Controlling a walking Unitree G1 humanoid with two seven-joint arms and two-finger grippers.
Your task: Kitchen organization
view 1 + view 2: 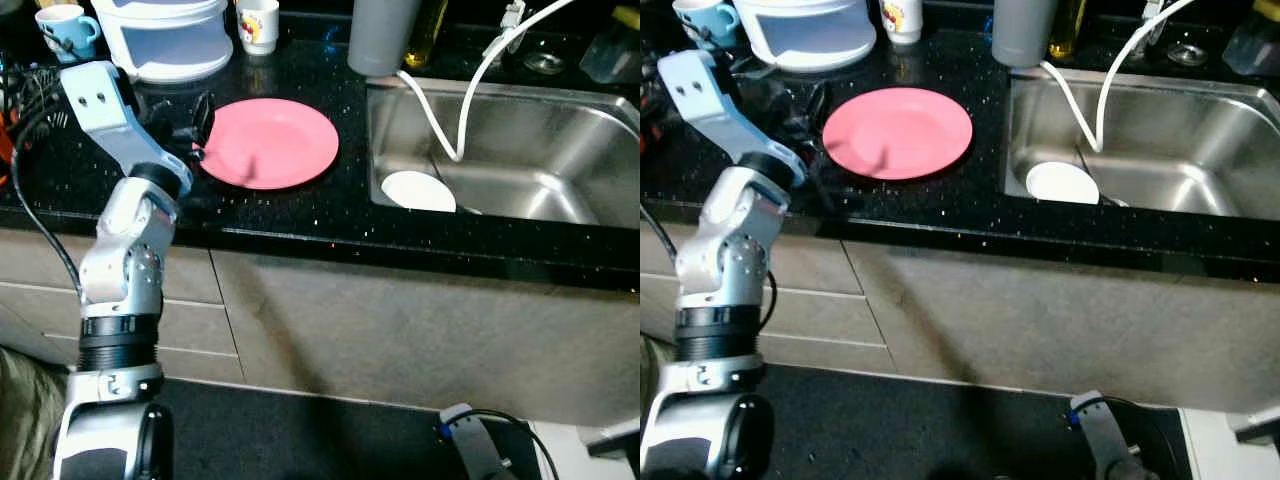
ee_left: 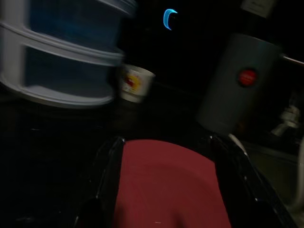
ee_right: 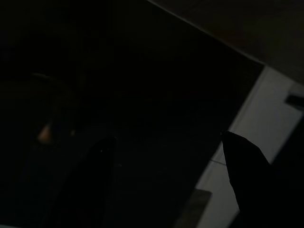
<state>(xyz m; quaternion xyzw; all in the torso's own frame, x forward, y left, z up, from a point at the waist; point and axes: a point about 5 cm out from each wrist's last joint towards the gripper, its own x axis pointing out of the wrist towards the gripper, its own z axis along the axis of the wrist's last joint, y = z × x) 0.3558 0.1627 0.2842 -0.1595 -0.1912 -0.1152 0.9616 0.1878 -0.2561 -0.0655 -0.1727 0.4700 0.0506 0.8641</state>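
1. A blue-and-white mug (image 1: 68, 30) stands at the far left of the black speckled worktop (image 1: 330, 215), next to a white tiered container (image 1: 165, 35).
2. The left claw (image 1: 200, 125) reaches over the worktop from the left, its black fingers spread apart near the left rim of the pink plate (image 1: 268, 142). In the left wrist view the two fingers (image 2: 107, 175) stand well above the plate, which shows in the gap between them, with nothing pinched.
3. The pink plate lies flat on the worktop, between the white container and the sink (image 1: 590, 130), near the front edge.
4. Behind the plate stands a small white cup with a printed picture (image 1: 259, 25); in the left wrist view it sits just beside the container.
5. A grey cylindrical vessel with a red round mark (image 2: 235, 85) stands at the sink's back left corner, with a yellowish bottle (image 1: 428, 30) just beside it.
6. Inside the steel sink a white round dish (image 1: 418, 190) lies by the left wall, and a white hose (image 1: 470, 90) curves down into the basin.
7. The right claw (image 3: 166, 180) hangs low by the dark floor (image 1: 300, 430), its fingers spread apart and holding nothing.
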